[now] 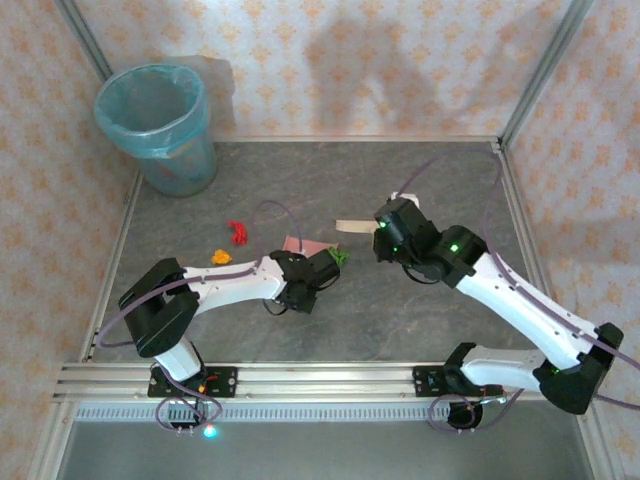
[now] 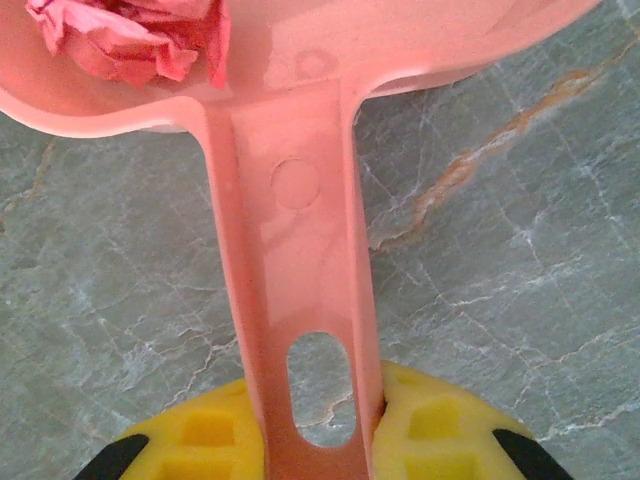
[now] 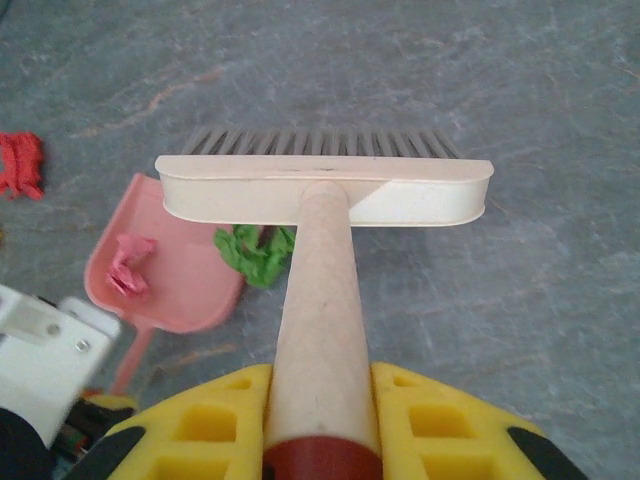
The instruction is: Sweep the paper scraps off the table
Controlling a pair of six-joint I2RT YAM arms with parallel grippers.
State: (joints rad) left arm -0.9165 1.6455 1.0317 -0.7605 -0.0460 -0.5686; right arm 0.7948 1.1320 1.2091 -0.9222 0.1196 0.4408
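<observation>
**Dustpan and brush both gripped, scraps lying around the pan**

We see the left fingers [image 2: 205, 432] pinching the pink dustpan [image 2: 295, 200] by its handle, the pan on the table [image 1: 400, 330]. The right fingers [image 3: 210, 425] are clamped on the handle of the brush [image 3: 325, 190]. A pink wad [image 3: 128, 265] sits inside the pan. A green wad [image 3: 255, 252] lies just beside its edge, under the brush handle. A red scrap [image 1: 237, 232] and an orange scrap [image 1: 221, 257] lie on the table, left of the pan.

the pink plastic dustpan [image 2: 295, 200] is gleaming smooth and glossy. the crumpled pink paper wad [image 2: 130, 35] in it and the crumpled green paper scrap [image 3: 255, 255] are looking matt and creased. the dark grey marbled table [image 2: 500, 300] is showing a dull, stone-like finish. the cream hand brush [image 3: 320, 190] is looking smooth and satiny.
</observation>
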